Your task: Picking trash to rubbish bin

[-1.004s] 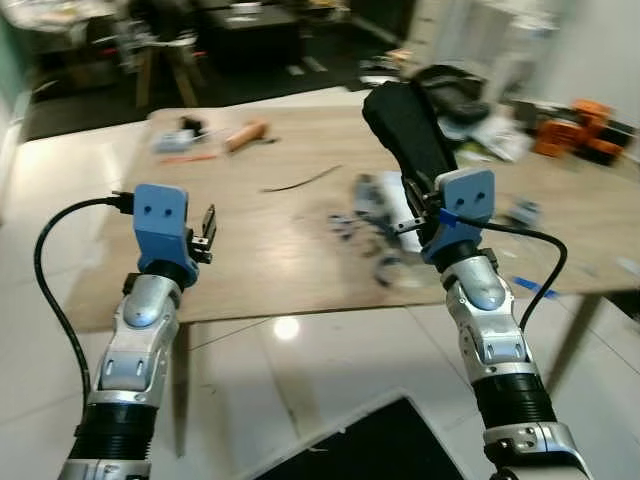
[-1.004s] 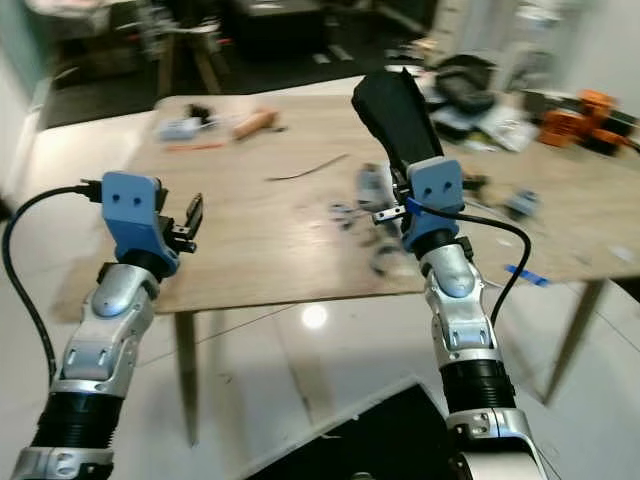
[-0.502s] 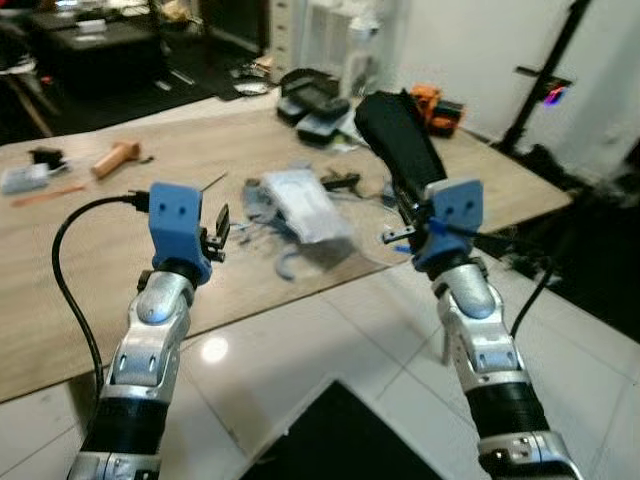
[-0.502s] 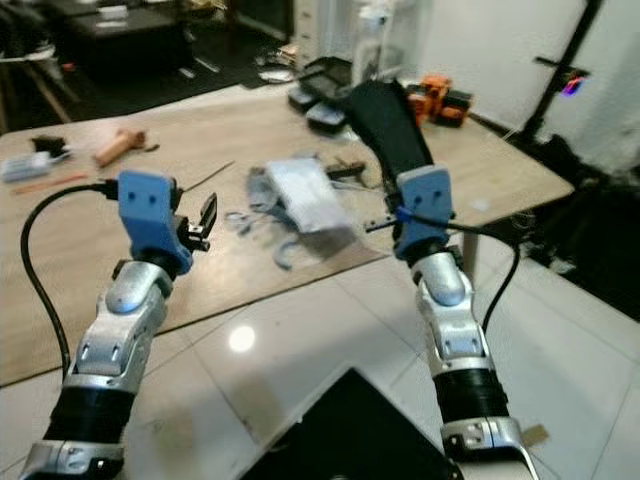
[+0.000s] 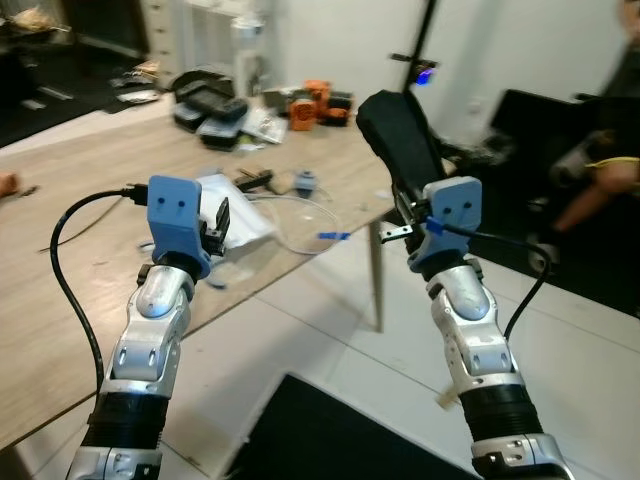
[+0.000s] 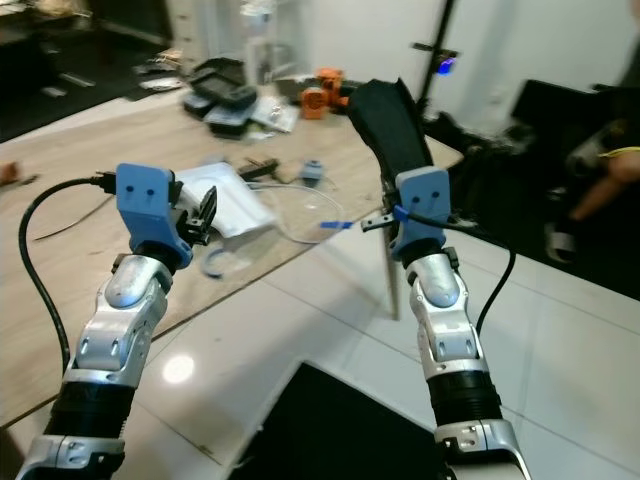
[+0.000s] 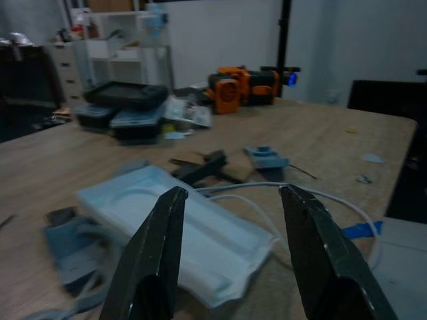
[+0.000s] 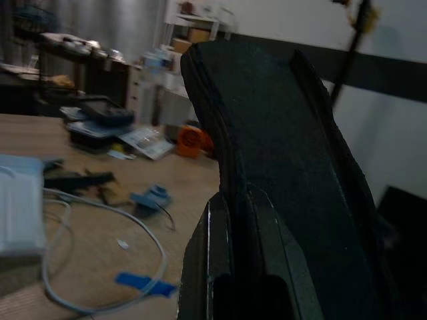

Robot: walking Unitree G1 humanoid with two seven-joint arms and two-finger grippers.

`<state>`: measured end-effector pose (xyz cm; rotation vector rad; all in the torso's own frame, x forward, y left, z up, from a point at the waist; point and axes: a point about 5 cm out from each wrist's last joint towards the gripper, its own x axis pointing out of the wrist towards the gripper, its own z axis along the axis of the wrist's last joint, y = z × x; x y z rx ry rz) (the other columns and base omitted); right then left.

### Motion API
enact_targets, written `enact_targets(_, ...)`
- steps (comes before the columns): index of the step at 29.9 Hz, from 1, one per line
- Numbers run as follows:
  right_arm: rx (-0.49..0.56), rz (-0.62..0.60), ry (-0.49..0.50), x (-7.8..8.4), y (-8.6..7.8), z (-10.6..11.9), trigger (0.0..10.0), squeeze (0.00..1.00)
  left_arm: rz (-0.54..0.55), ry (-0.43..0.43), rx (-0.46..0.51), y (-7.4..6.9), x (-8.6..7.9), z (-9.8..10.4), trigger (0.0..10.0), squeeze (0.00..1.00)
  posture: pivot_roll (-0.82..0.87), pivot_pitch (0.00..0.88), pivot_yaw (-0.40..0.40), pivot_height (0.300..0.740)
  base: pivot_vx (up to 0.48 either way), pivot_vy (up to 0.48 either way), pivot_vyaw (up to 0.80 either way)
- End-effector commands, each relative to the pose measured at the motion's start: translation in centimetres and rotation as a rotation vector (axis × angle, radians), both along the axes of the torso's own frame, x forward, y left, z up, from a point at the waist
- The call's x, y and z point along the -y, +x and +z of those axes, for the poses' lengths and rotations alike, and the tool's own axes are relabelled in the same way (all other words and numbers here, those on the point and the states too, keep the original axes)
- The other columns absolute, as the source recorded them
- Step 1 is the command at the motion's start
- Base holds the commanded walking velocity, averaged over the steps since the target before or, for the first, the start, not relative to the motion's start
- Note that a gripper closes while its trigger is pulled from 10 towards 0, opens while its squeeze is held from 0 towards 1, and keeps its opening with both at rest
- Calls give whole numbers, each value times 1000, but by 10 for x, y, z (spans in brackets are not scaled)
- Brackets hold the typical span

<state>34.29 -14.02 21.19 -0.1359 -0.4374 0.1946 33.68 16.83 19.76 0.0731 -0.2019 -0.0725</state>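
My right gripper is shut on a long black plastic tray, a piece of trash held upright and raised beyond the table's corner. In the right wrist view the black tray stands between the fingers. My left gripper is open and hovers above the wooden table. A white plastic tray lies just beyond its fingers and nothing is between them.
A looped white cable, a strip of blue tape, grey scraps, black containers and an orange tool lie on the table. A black mat covers the floor below. A person sits at far right near a black pole.
The whole view has swung to the right, so the table now lies to the left. Both arms keep their pose, the right still holding the black tray.
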Motion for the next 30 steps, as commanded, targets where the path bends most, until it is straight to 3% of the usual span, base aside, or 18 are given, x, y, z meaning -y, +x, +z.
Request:
enact_targets(1, 14, 2, -3, -1, -1, 3, 10000, 0, -15, 14, -16, -1, 3, -4, 10000, 0, -47, 64, -27, 740, 0, 0, -800)
enact_targets(18, -38, 10, -3, -3, -2, -9, 10000, 0, -5, 9, -29, -3, 1, -9, 10000, 0, -49, 71, -34, 740, 0, 0, -800)
enact_targets(30, -233, 1, 33, 5, -7, -61, 10000, 0, 15, 24, -85, -9, -6, -27, 10000, 0, -35, 61, -44, 740, 0, 0, -800)
